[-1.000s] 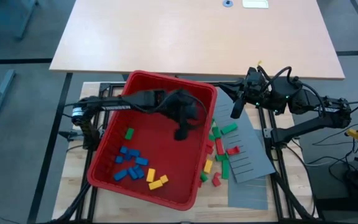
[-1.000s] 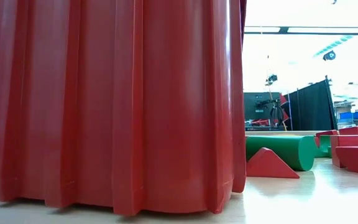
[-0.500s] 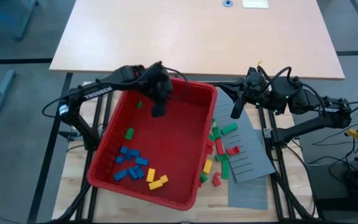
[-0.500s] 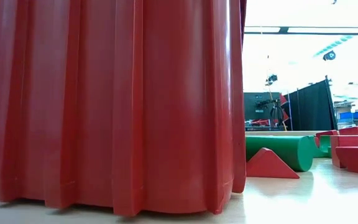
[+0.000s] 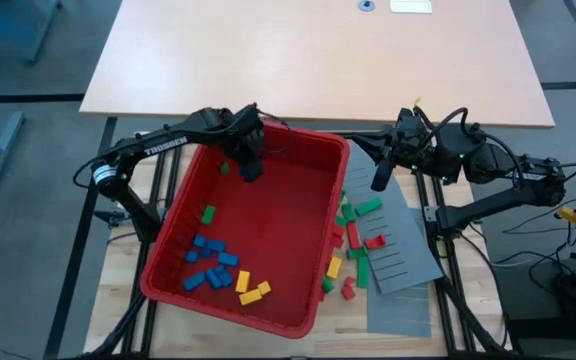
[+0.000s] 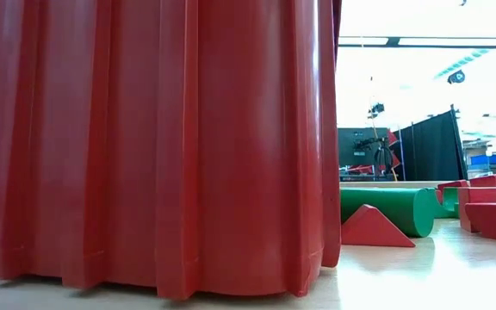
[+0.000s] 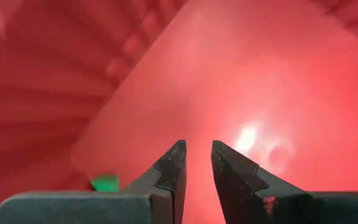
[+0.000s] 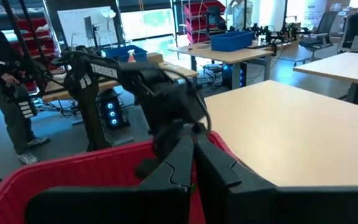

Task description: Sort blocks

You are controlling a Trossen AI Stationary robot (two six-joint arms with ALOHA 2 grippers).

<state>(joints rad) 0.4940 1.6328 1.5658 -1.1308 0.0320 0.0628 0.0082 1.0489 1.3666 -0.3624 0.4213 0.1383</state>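
The left tool [image 5: 251, 168] hung over the far end of the red bin [image 5: 308, 305], near its back wall, with its fingers [image 7: 170, 169] drawn almost together, a thin slit between the tips and nothing pinched. Its wrist view showed only bare bin floor ahead, with one green block [image 7: 105, 182] just beside the tool, the same green block [image 5: 224, 167] that lay by the tool near the back wall in the high view.

The right tool [image 5: 380, 178] waited above the worktop just off the bin's far right corner, over the far edge of the grey panel [image 5: 408, 262]. Its fingers [image 8: 180, 163] were pressed together and held nothing. Its wrist view looked across the bin rim toward the left arm, with a person [image 8: 5, 81] standing in the room beyond.

Inside the bin a green block [image 5: 208, 213] lay alone near the left wall, a cluster of blue blocks [image 5: 209, 262] sat toward the near left corner, and yellow blocks [image 5: 251, 288] lay just beside them. Outside, between the bin's right wall and the panel, red, green and yellow blocks [image 5: 352, 240] were scattered, some on the panel itself.

The low view was mostly filled by the bin's ribbed wall [image 6: 145, 146].
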